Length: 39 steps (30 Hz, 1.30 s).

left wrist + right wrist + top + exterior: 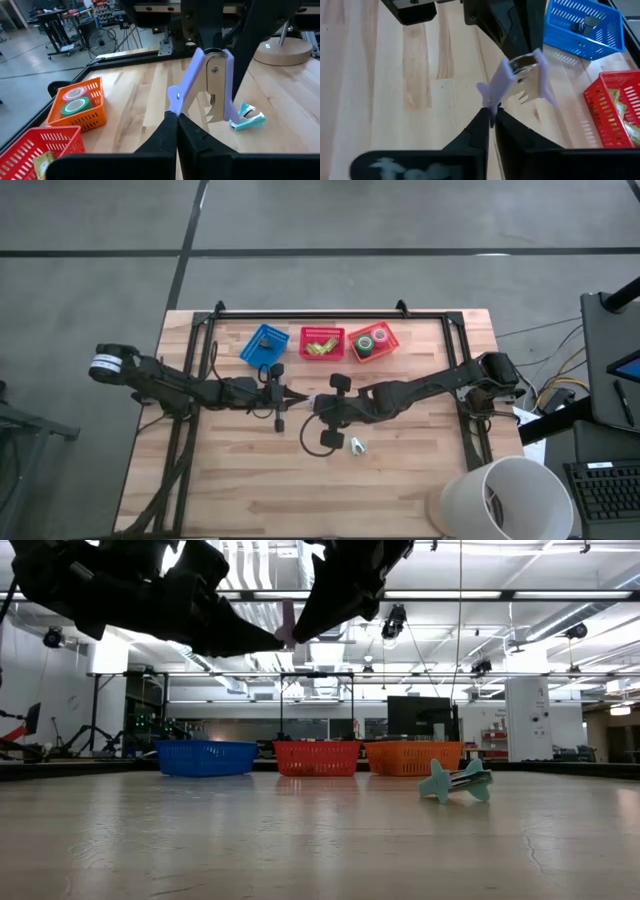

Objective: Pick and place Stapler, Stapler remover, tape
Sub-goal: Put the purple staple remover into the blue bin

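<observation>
Your left gripper (290,397) and right gripper (312,404) meet above mid-desk, arms reaching inward, fingers of both pinched closed.

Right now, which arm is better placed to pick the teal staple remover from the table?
Right. The teal staple remover lies close by the right tool; the left tool is farther off.

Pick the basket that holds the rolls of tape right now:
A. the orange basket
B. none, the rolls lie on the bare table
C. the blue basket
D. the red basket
A: in the left wrist view a pink roll and a green roll sit inside the orange basket, and the high view shows the same basket at the row's right end.
</observation>
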Motion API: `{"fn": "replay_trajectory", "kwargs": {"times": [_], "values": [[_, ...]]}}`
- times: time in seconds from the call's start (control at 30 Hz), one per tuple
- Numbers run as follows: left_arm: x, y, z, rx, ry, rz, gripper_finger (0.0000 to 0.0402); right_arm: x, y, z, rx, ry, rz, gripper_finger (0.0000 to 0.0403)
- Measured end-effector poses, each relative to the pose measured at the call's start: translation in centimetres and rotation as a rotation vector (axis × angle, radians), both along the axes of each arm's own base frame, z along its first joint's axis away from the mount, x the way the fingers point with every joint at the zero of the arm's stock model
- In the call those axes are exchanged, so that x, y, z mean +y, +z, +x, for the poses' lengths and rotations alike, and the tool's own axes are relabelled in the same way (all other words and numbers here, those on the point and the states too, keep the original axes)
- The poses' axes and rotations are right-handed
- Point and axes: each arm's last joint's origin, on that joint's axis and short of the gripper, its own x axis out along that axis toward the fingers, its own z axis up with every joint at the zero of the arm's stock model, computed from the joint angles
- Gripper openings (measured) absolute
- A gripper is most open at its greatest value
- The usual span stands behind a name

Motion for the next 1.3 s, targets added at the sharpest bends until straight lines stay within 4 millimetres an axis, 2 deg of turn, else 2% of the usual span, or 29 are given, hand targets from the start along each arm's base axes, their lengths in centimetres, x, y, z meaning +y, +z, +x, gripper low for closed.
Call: {"fn": "replay_trajectory", "kwargs": {"times": [0.23,0.4,0.53,0.7,1.0,1.1,1.3], "values": [[0.1,0.0,-0.2,0.013,0.019,-0.001,0.0001,0.0,0.0,0.0,-0.005,-0.019,0.015,0.0103],[0.5,-0.8,-0.9,0.057,0.122,0.018,0.0001,0.0,0.0,-0.1,0.003,-0.048,0.037,0.0155],[0.8,-1.0,-1.7,0.083,0.202,0.009,0.0,0.0,0.1,-0.2,0.003,-0.048,0.043,0.0181],[1.3,-1.0,-3.3,0.113,0.367,0.032,0.0,0.0,0.0,-0.3,0.013,-0.069,0.055,0.0195],[3.7,-1.3,-6.7,0.265,0.863,0.202,0.0,0.0,-0.3,-0.6,0.031,-0.109,0.085,0.0194],[5.1,-1.5,-7.1,0.28,0.915,0.143,0.0,0.0,-0.3,-0.6,0.031,-0.113,0.087,0.0196],[8.8,-2.2,-7.7,0.317,0.866,-0.07,0.0,0.1,-0.5,-0.7,0.034,-0.116,0.09,0.0196]]}}
